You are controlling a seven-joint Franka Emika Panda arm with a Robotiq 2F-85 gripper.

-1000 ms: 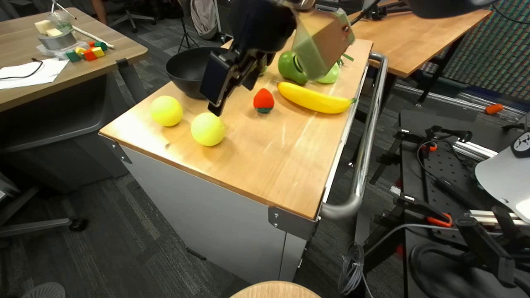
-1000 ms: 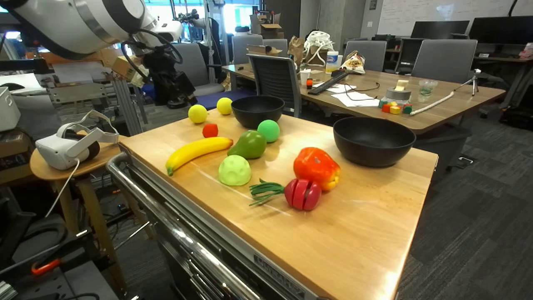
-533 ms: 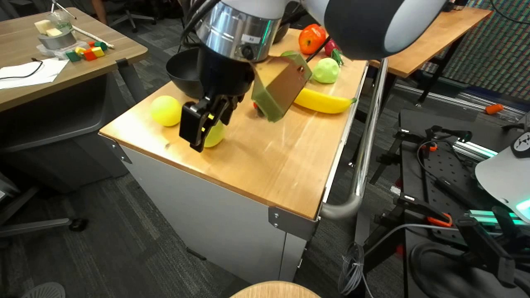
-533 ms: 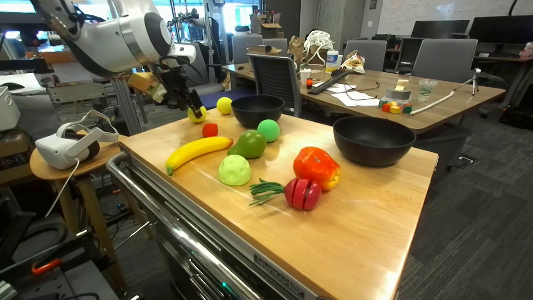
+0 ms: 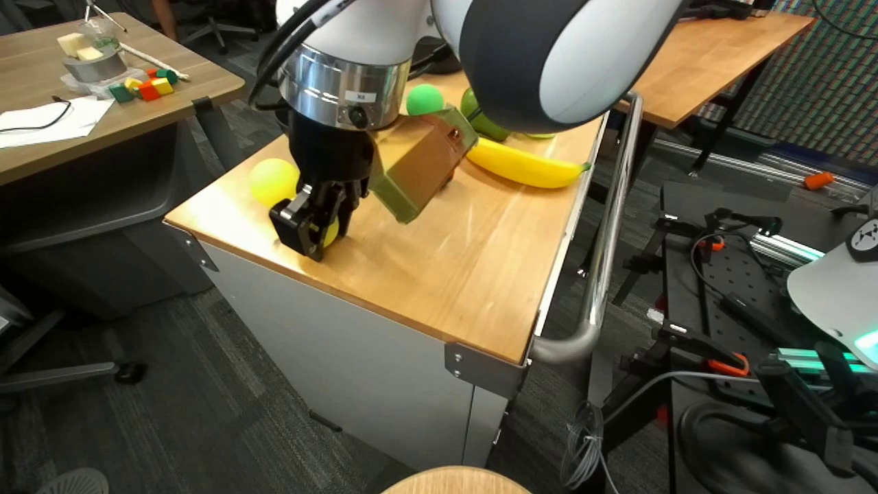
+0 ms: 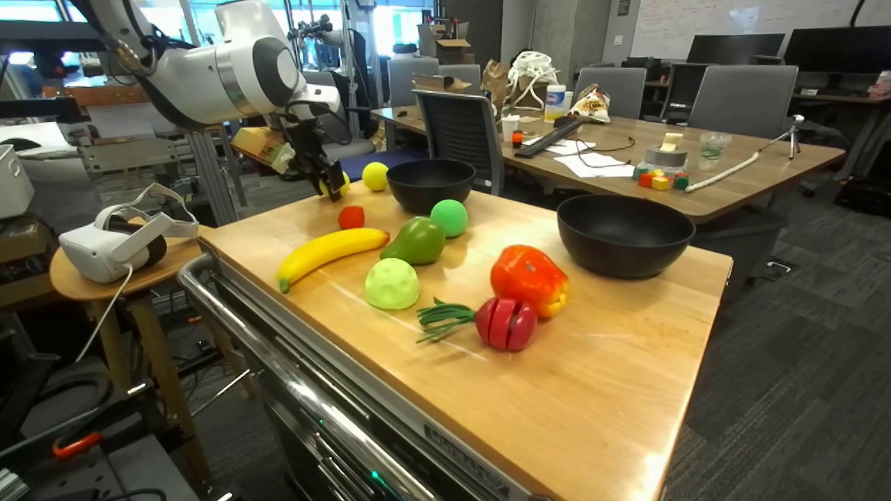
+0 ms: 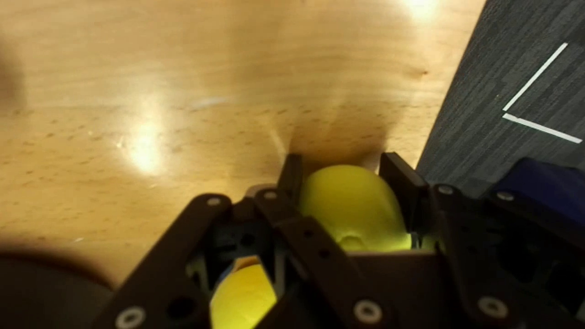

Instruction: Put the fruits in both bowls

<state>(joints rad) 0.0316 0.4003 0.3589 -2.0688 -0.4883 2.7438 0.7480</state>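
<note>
1. Far left in an exterior view, the pincer straddles a yellow ball — whether clamped, unclear; skewed closing could squirt it off the counter.
2. Next, a bump could roll the second ball.
3. Then low carrying could clip the nearest bowl.

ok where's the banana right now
In an exterior view, the banana lies on the left side of the wooden top, just left of the green pear and in front of the red piece.
</note>
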